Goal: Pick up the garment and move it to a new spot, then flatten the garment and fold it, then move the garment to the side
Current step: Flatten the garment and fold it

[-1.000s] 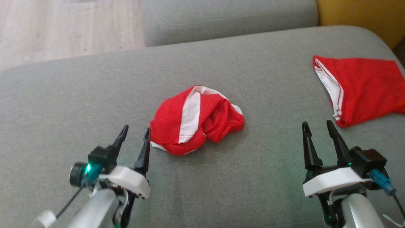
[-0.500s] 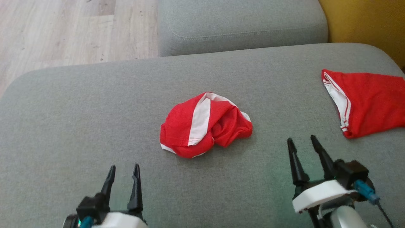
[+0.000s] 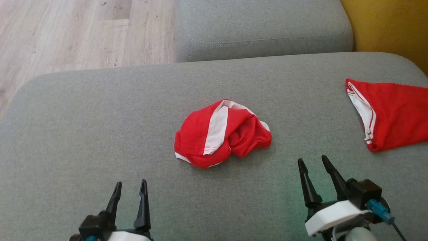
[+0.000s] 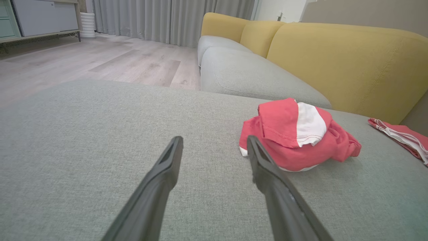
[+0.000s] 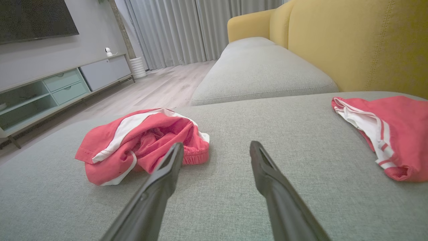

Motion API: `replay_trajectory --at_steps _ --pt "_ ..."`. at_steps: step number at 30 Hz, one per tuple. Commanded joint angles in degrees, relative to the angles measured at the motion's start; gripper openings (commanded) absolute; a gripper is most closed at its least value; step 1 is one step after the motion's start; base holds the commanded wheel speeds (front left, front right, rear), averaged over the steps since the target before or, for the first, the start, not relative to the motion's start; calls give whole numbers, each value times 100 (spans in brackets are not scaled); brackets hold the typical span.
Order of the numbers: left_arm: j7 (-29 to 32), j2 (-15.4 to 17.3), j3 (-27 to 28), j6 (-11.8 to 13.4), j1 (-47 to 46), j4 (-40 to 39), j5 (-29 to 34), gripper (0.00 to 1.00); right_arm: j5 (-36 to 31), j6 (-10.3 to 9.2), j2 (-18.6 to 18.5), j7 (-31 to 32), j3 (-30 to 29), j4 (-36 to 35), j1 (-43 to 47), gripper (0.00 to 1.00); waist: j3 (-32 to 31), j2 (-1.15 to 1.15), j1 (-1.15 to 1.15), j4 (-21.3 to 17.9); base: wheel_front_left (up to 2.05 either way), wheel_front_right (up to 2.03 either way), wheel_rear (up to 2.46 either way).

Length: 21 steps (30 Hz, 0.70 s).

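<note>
Grey sofa seat, yellow backrest, pale wood floor, grey curtains beyond

Grey sofa, yellow backrest at two o'clock, pale wood floor at eleven, grey curtains, perhaps a television.

Crumpled garment lies on the cushion beyond left gripper and right gripper (both spread)

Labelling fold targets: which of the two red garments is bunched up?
The middle garment, heaped into a lump on the grey cushion. The right-hand garment lies spread much flatter.
</note>
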Motion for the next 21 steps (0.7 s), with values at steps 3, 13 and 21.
replay_trajectory --at_steps 3,13,21 --pt "-72 5 283 -21 -154 -185 49 100 22 21 -22 -75 126 -138 -215 100 2 0 0 9 0 0 0" --pt "-72 27 262 -53 -165 -145 61 100 8 21 -22 -84 106 -109 -251 100 28 0 0 3 0 0 0" --pt "54 49 -13 -155 -358 -195 226 100 -16 21 -22 -91 44 -135 -273 100 101 0 0 -18 0 0 0"
